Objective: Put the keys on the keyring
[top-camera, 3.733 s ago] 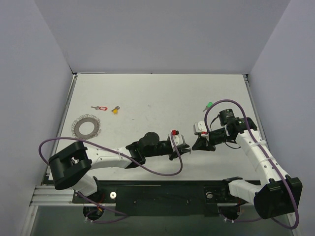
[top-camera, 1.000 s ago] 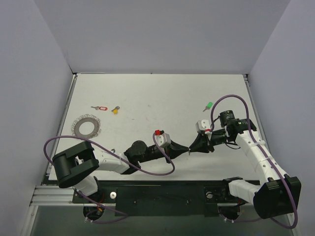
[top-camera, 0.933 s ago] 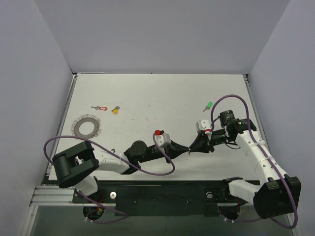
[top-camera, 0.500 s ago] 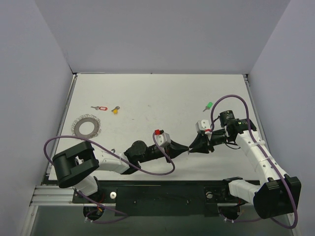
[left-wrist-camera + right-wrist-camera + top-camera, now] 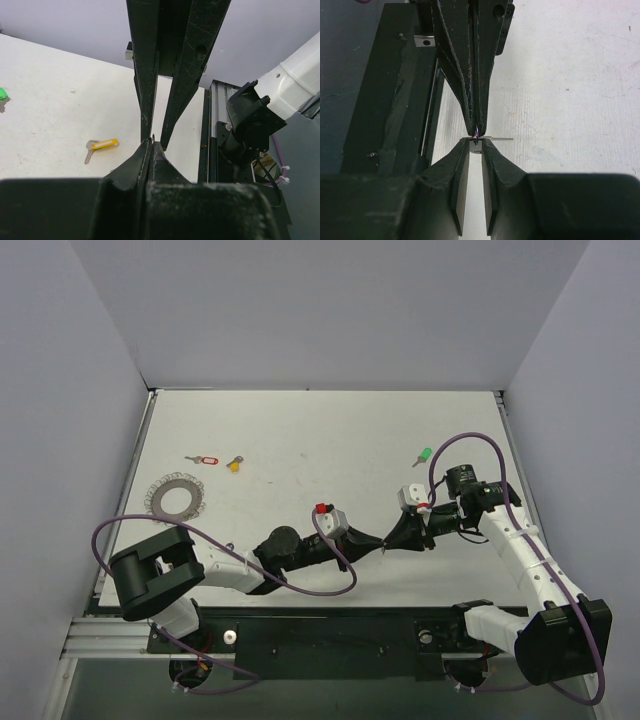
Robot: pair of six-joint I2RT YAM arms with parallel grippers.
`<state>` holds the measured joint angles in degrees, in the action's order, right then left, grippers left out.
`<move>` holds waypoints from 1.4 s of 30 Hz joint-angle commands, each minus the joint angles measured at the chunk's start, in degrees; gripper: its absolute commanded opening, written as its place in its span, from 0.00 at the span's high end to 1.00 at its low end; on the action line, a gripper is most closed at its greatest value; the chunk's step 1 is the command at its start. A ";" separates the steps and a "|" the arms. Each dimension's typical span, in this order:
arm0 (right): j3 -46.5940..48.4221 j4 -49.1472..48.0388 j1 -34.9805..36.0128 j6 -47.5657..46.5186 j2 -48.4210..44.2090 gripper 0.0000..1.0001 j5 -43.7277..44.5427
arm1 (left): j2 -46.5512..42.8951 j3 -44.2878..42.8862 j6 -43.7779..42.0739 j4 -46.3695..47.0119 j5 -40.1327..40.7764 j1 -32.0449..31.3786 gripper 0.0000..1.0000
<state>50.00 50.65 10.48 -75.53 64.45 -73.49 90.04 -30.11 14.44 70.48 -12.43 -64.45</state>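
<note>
My two grippers meet tip to tip over the near middle of the table. The left gripper (image 5: pixel 379 546) (image 5: pixel 151 142) is shut, pinching a thin wire bit of a small key. The right gripper (image 5: pixel 392 540) (image 5: pixel 476 142) is still slightly open around the same key (image 5: pixel 500 139), whose silvery blade sticks out sideways. The keyring (image 5: pixel 178 498), a coiled silvery ring, lies flat at the far left. A red-tagged key (image 5: pixel 203 459) and an orange-yellow key (image 5: pixel 235 464) lie just behind it. A green key (image 5: pixel 423 455) lies at the right, and a yellow-tagged key (image 5: pixel 102 145) shows beyond the right gripper.
The white table (image 5: pixel 330 430) is walled on three sides by grey panels. The black base rail (image 5: pixel 320 635) runs along the near edge. Purple cables (image 5: pixel 320 585) loop off both arms over the near table.
Since the earliest frame the left wrist has swung a little to the left and the right gripper has barely moved. Over the last second nothing has visibly moved.
</note>
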 commanded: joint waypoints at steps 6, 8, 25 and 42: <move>1.24 2.17 -0.11 -1.20 -0.64 0.97 -3.94 | 0.66 -1.71 0.86 2.82 -0.85 -0.33 1.00; 1.33 2.26 -0.11 -0.76 -0.81 1.00 -3.94 | 0.75 -1.71 0.86 2.74 -0.85 -0.33 1.00; 4.14 5.33 1.30 0.03 -0.46 1.00 2.47 | -0.83 -1.01 1.91 1.07 -0.15 -0.24 0.64; 9.85 11.13 3.93 1.69 0.86 1.00 26.82 | -11.99 -8.92 -19.87 -41.84 7.32 -2.08 0.21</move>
<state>57.43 58.54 13.61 -75.88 64.49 -51.88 78.00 -37.56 2.35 36.38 -7.46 -65.10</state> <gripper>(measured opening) 0.002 0.781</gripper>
